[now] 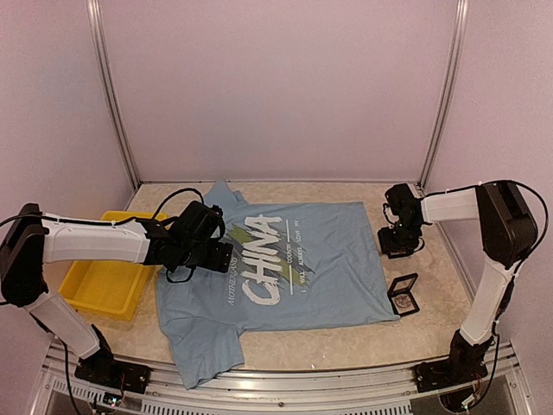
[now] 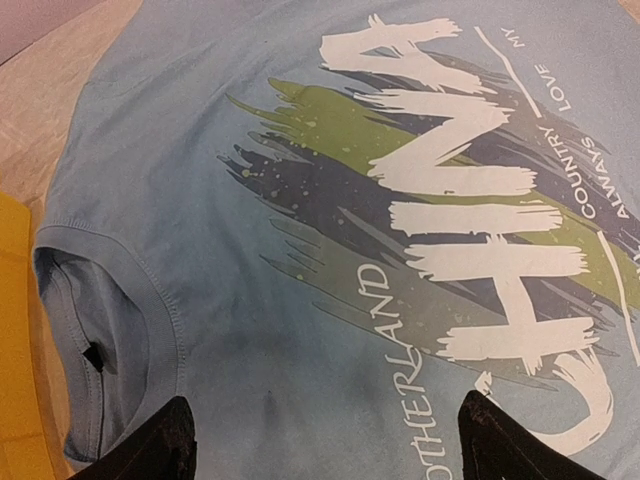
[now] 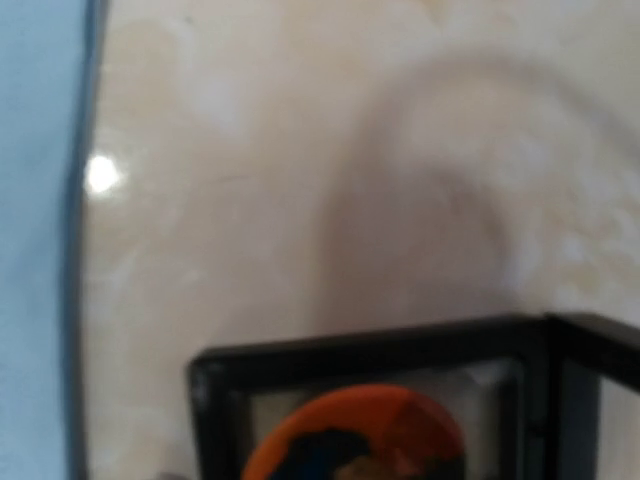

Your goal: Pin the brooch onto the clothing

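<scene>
Clothing (image 1: 285, 259) lies flat mid-table, with the left gripper (image 1: 214, 252) over its collar, jaws spread. Right of the shirt, an orange brooch (image 3: 355, 435) sits in a black case (image 1: 404, 294); the right gripper (image 1: 399, 244) hangs just beyond it, jaw state unclear.

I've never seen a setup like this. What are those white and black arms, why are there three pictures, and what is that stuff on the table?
These are two robot arms bolted at the table's near edge. The wide picture looks down from above and behind them. The other two come from small cameras on each wrist.

On the table lies a light blue T-shirt printed "CHINA". To its left sits a yellow tray; to its right, a small open black box.

The left gripper hovers over the shirt near the collar, its dark fingers spread apart and holding nothing. The right wrist camera looks down at the black box, where a round orange brooch shows, blurred. The right gripper is above the table beside the shirt; whether it is open I cannot tell.
</scene>
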Available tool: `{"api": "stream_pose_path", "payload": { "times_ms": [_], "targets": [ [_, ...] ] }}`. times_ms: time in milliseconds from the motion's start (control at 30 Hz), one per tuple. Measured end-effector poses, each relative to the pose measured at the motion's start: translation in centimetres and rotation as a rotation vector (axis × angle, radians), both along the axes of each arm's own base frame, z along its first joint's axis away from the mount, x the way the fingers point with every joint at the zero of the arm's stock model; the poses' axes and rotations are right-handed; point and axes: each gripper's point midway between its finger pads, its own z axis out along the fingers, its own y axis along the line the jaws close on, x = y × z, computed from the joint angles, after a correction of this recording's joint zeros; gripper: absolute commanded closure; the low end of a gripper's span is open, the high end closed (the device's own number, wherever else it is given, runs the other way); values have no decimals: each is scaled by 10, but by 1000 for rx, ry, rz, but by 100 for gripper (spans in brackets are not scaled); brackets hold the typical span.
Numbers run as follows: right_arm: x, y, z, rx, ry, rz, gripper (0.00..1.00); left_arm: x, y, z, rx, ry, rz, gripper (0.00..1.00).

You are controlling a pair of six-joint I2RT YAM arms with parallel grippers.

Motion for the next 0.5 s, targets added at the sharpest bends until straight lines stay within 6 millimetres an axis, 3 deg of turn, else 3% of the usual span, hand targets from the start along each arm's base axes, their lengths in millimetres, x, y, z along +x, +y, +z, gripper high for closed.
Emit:
{"api": "stream_pose_path", "payload": {
  "times_ms": [167,367,500],
  "targets": [
    [2,-5,1,-14,-19,-30,16,0,0,0,3,2,-5,14],
    [8,-5,0,-1,-38,-37,17,-1,0,-1,11,2,-12,14],
    [14,-6,-1,38,-53,-43,24,-1,1,-1,16,5,-14,14]
  ]
}}
